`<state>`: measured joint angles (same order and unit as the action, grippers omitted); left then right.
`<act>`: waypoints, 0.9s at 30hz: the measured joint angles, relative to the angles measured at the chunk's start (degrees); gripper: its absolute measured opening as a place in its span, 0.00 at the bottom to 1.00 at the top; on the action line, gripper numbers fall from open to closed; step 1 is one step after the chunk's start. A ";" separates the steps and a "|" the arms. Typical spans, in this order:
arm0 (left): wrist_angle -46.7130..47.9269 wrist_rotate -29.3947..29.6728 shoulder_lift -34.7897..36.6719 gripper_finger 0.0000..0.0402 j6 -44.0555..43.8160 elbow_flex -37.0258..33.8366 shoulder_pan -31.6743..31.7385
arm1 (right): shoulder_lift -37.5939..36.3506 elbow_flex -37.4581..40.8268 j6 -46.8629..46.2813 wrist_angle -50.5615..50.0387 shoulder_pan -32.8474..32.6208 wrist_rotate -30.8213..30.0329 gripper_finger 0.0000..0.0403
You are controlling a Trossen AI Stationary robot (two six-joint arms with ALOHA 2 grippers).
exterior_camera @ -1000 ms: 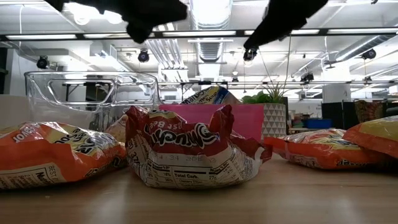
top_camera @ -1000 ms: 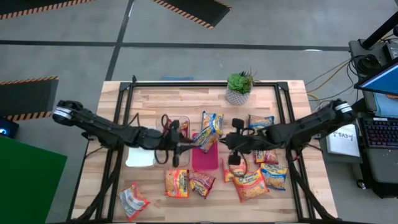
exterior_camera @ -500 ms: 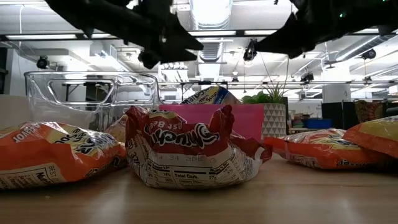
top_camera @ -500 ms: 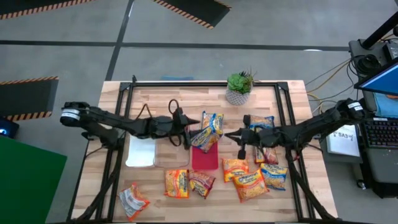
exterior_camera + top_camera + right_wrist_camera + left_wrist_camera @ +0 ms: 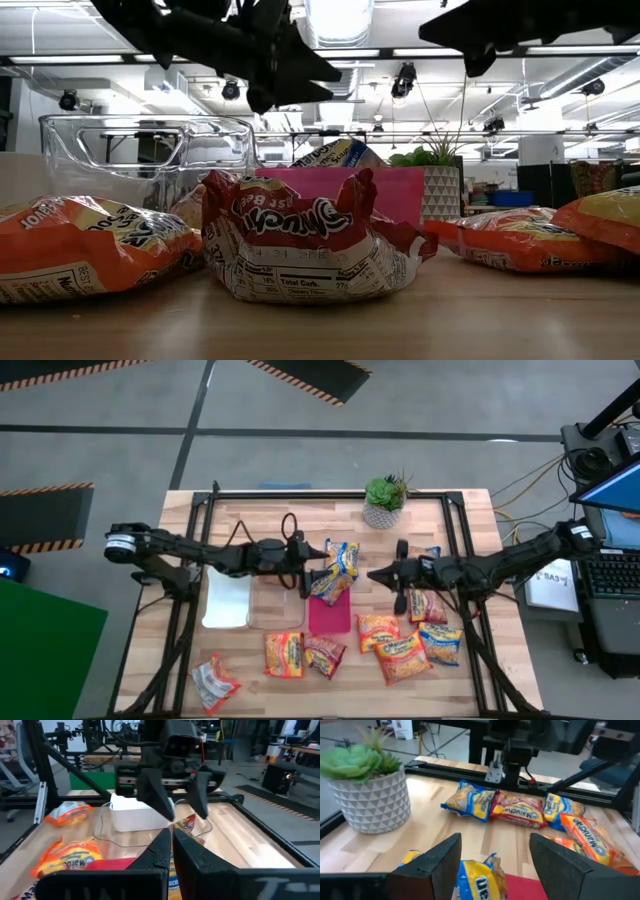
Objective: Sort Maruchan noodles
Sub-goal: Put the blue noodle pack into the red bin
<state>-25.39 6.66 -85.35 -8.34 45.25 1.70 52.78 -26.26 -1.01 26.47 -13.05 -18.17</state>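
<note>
The wooden table (image 5: 260,520) is seen from above, framed by a black rail (image 5: 330,494) along its far edge and down both sides. Bare wood is left open across the far left of the top and along the far strip beside the potted plant (image 5: 384,502). At mid-table three trays are lined up side by side: a white tray (image 5: 226,603), a clear tray (image 5: 275,608) and a red tray (image 5: 330,618). The near edge is crowded with Maruchan noodles: one packet (image 5: 214,682) alone at the near left corner, two (image 5: 284,654) just in front of the trays, and a cluster (image 5: 405,650) at near right, with more tucked under the right arm. A blue-accented packet (image 5: 338,565) is propped tilted over the far end of the red tray.

The left gripper (image 5: 312,563) is held above the far end of the clear tray, right beside that packet, fingers (image 5: 432,865) spread apart with nothing between them. The right gripper (image 5: 375,574) is held over open wood just right of the red tray, pointing at the left one, its fingers (image 5: 157,855) pressed together and empty. A narrow gap is left between the two grippers, filled by the propped packet.
</note>
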 joint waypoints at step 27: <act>-3.65 -5.12 -12.43 0.66 -5.95 0.05 2.44 | 4.43 -0.34 -2.92 1.16 -0.30 -2.91 0.02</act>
<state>-29.04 1.54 -97.78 -14.29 45.30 4.14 57.21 -26.60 -3.92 27.63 -13.35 -21.08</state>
